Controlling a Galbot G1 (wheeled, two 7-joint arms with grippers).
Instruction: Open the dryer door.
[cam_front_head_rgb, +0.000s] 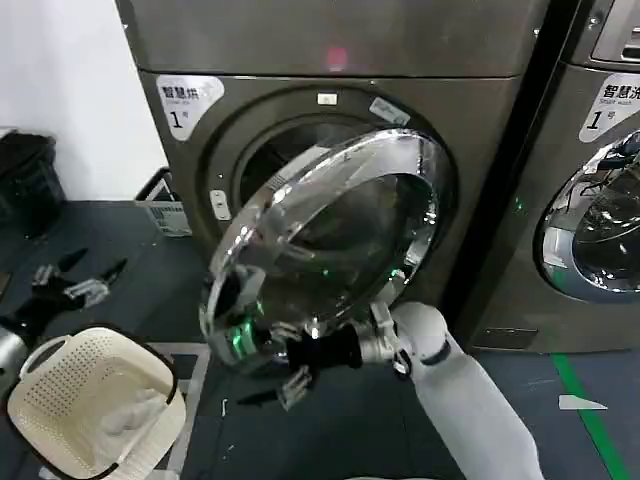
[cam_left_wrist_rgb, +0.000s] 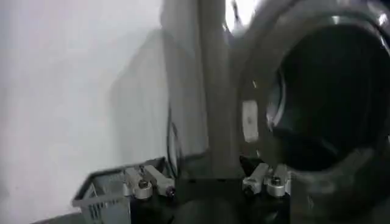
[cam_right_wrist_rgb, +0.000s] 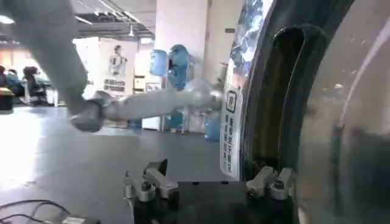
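Chrome-ringed dryer door (cam_front_head_rgb: 330, 240) ajar; right claw (cam_front_head_rgb: 283, 362) spread wide at rim.

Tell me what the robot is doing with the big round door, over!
Right gripper at lower rim of dryer door, fingers open. Door swung partly open. Left gripper open, moving low at left above laundry basket. Nothing blocking the swing.

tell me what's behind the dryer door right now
Behind the half-open dryer door the round drum opening shows at its upper left. The door covers the rest of it, and the drum's inside is too dark to read.
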